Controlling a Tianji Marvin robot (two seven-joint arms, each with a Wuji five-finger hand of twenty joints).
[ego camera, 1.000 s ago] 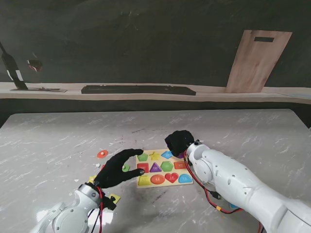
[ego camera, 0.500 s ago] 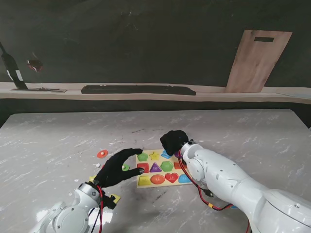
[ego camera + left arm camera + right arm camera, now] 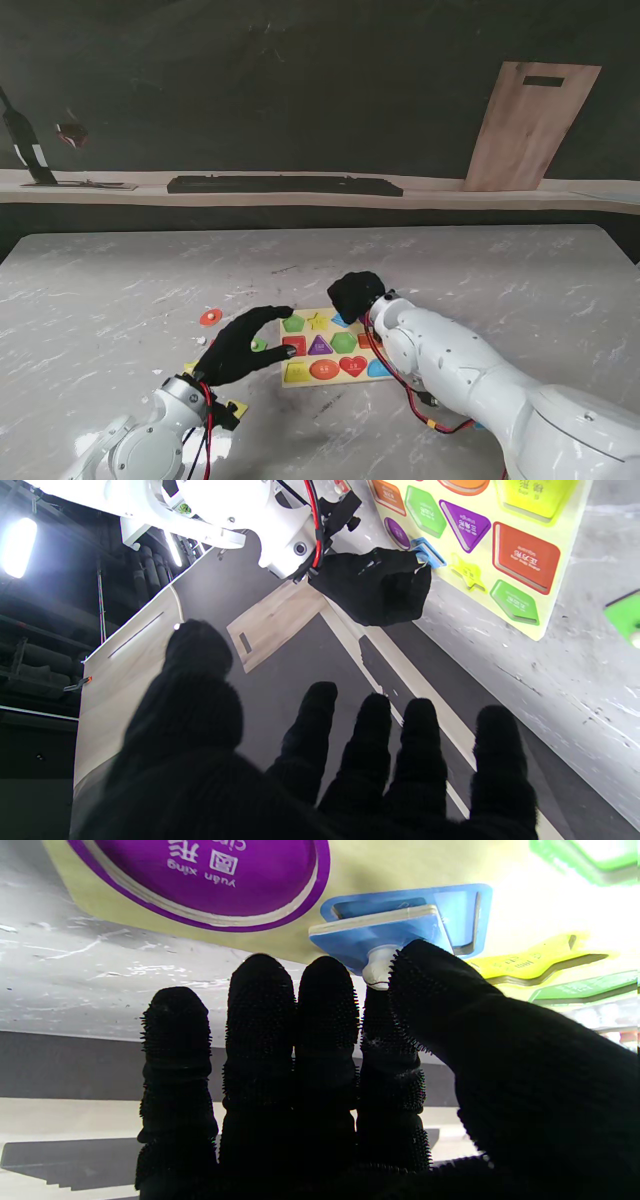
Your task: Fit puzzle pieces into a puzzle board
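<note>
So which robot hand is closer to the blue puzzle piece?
The right robot hand: it pinches the blue puzzle piece by its knob. The left robot hand is open, past the puzzle board's left edge.

Big table (image 3: 120,280) fills lower half of stand view: grey-white marble look, white thin veins. Behind it, low pale wooden shelf (image 3: 440,193) runs whole width. Long flat black bar (image 3: 285,185) lies on shelf near middle. Light wooden board (image 3: 530,125) with slot near top leans on wall at right. Dark bottle (image 3: 25,145) stands at far left of shelf. Back wall (image 3: 300,80) dark, almost black. Bright lamp (image 3: 17,547) glows in left wrist view.
</note>
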